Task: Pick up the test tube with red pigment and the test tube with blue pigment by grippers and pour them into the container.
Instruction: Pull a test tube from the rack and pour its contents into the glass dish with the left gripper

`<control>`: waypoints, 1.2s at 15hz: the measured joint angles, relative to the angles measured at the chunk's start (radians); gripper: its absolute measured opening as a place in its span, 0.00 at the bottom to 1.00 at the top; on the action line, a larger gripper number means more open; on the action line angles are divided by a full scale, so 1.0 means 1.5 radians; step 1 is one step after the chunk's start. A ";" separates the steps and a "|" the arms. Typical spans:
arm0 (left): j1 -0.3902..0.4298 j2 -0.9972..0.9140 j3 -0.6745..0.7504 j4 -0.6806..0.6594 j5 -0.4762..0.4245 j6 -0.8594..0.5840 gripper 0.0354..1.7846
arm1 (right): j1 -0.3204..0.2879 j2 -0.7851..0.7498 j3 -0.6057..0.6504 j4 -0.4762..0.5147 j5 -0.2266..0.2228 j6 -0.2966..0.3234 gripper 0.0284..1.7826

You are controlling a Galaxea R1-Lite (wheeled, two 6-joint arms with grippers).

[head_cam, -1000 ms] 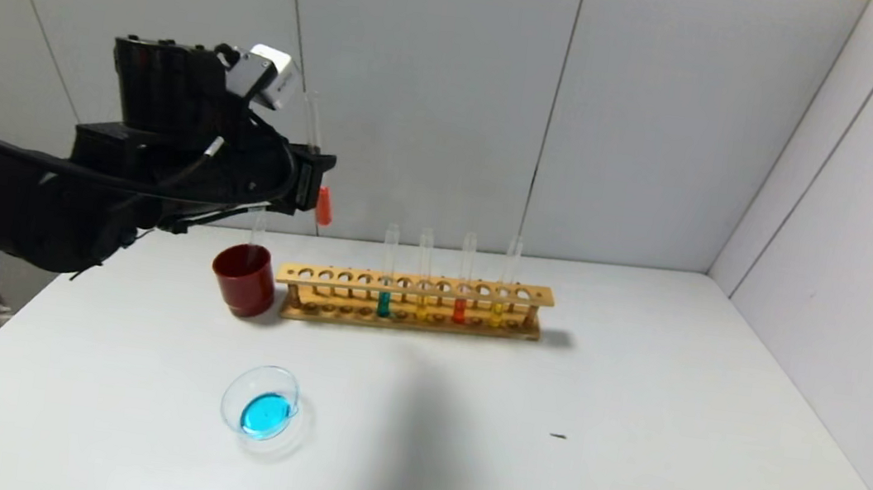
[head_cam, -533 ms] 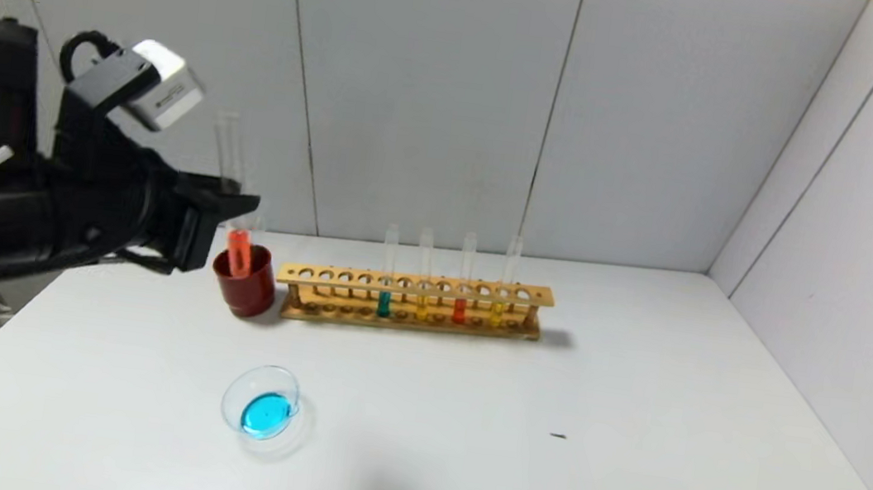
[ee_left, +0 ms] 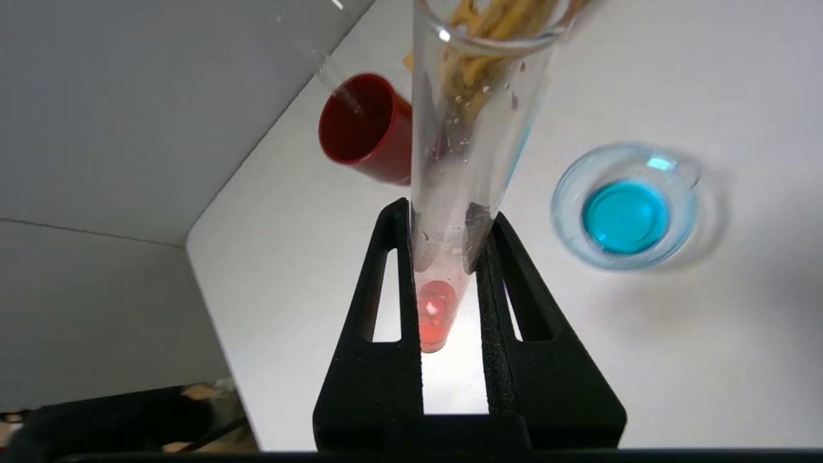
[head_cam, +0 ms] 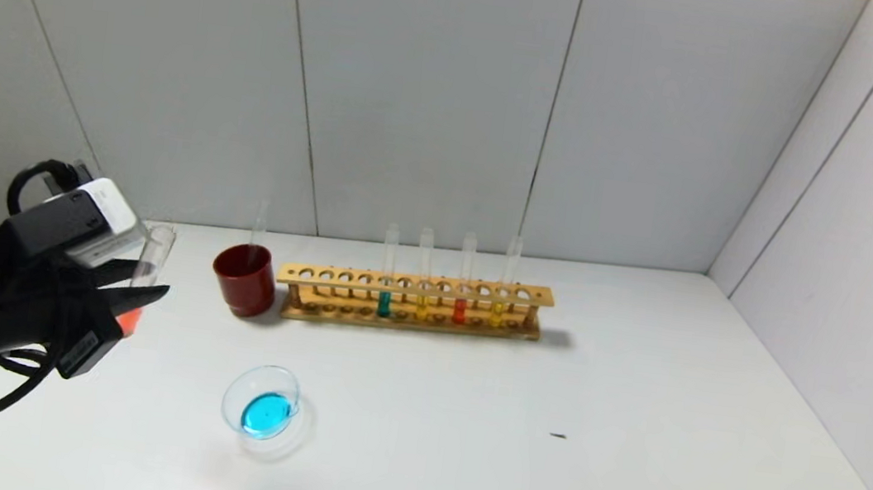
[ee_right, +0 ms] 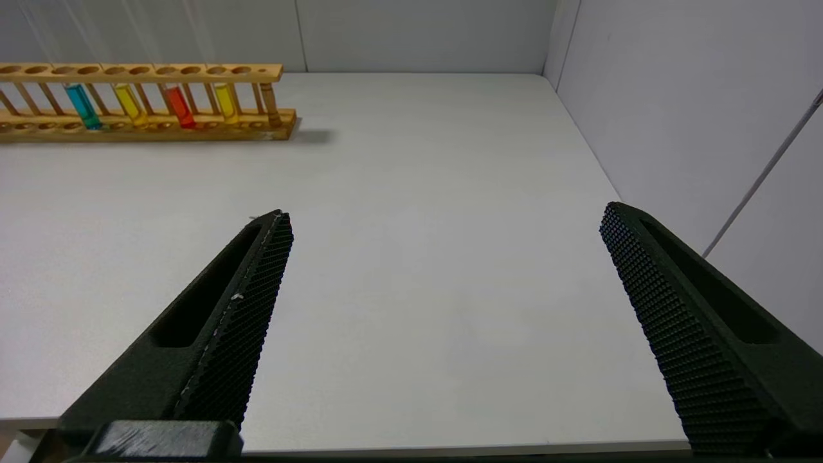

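Observation:
My left gripper (head_cam: 137,298) is shut on the test tube with red pigment (head_cam: 151,258), high over the table's left side, left of the container. The tube leans slightly, mouth up, with orange-red liquid at its bottom between the fingers (ee_left: 437,312). The left gripper (ee_left: 448,212) clamps its lower part. The container (head_cam: 263,405), a clear glass dish, holds cyan-blue liquid and also shows in the left wrist view (ee_left: 627,206). A tube with teal-blue liquid shows in the rack. My right gripper (ee_right: 443,215) is open and empty over the table's front right, out of the head view.
A dark red cup (head_cam: 243,280) with an empty clear tube (head_cam: 260,225) stands at the back left. Beside it a wooden rack (head_cam: 415,286) holds teal, yellow, orange-red (head_cam: 459,309) and yellow tubes. Grey walls close the back and right.
My left gripper has come down and to the left with the red tube, from high beside the red cup to a little lower over the table's left side.

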 joint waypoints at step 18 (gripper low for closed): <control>0.114 0.228 0.033 -0.204 -0.078 0.688 0.16 | 0.000 0.000 0.000 0.000 0.000 0.000 0.98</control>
